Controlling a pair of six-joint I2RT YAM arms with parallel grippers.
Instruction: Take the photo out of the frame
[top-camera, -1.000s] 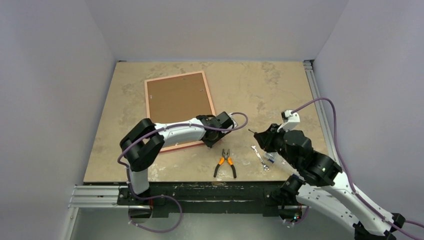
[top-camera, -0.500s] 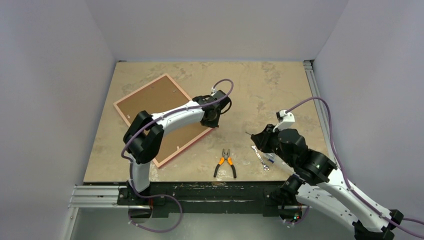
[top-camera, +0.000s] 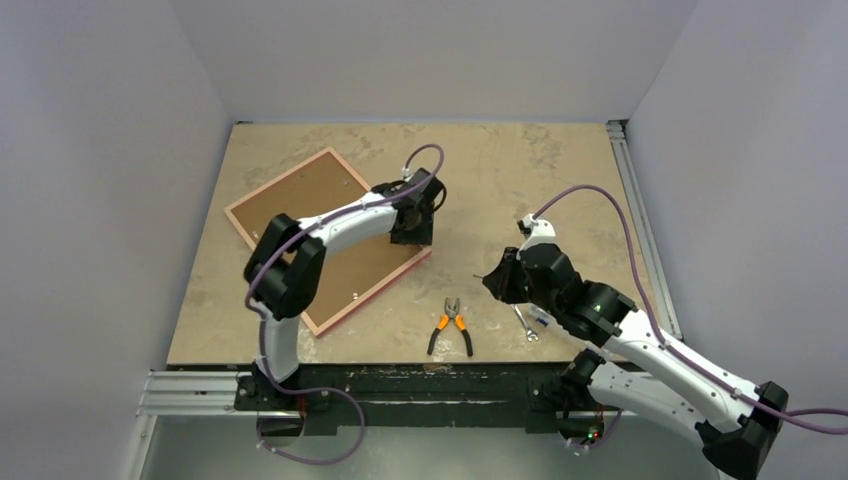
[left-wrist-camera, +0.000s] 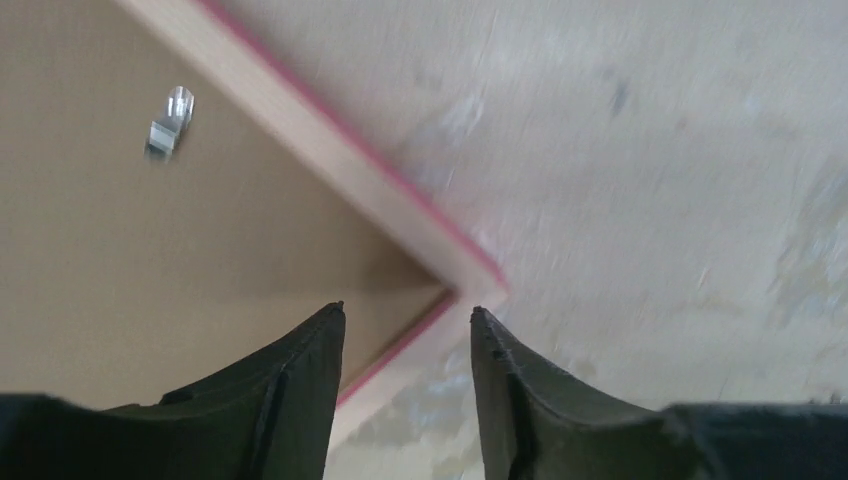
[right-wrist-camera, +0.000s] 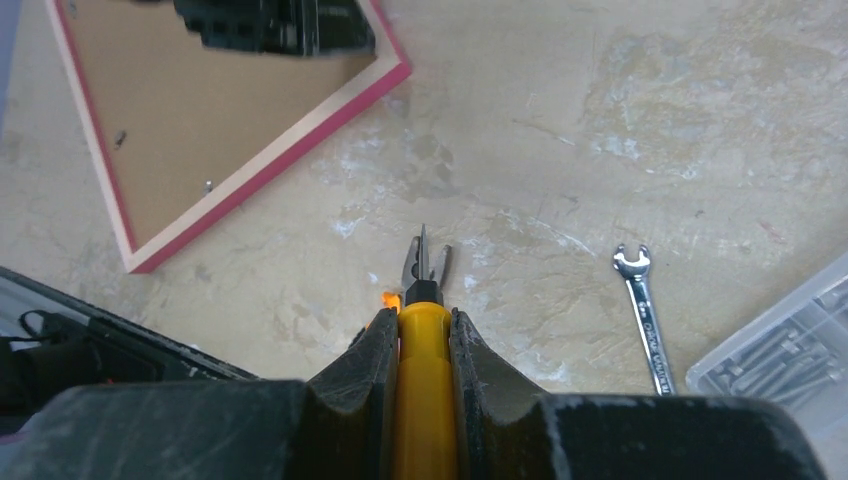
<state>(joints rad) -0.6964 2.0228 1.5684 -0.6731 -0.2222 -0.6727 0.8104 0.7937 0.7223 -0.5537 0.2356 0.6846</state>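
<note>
On table (top-camera: 520, 170): frame (top-camera: 300, 195) face-down, brown board, pink rim | left claw (left-wrist-camera: 405, 315) parted at corner | right claw (right-wrist-camera: 420, 315) clamps yellow handle (right-wrist-camera: 425, 400)

Mottled beige table (top-camera: 540, 170), pale lilac walls (top-camera: 100, 200)

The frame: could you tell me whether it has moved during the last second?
Yes. The frame turned counter-clockwise in the top view: once nearly square with the left edge of the table, it now lies diagonal.

Place: robotics lab test cell.
Enclosure: plain white walls (top-camera: 100, 200) around one stone-patterned table (top-camera: 520, 180).
Fixtures: aluminium rails (top-camera: 190, 390) carrying robot arms (top-camera: 345, 222).
Tools: pliers (top-camera: 450, 328), wrench (top-camera: 521, 320), yellow-handled tool (right-wrist-camera: 425, 400), clear parts box (right-wrist-camera: 790, 350).
</note>
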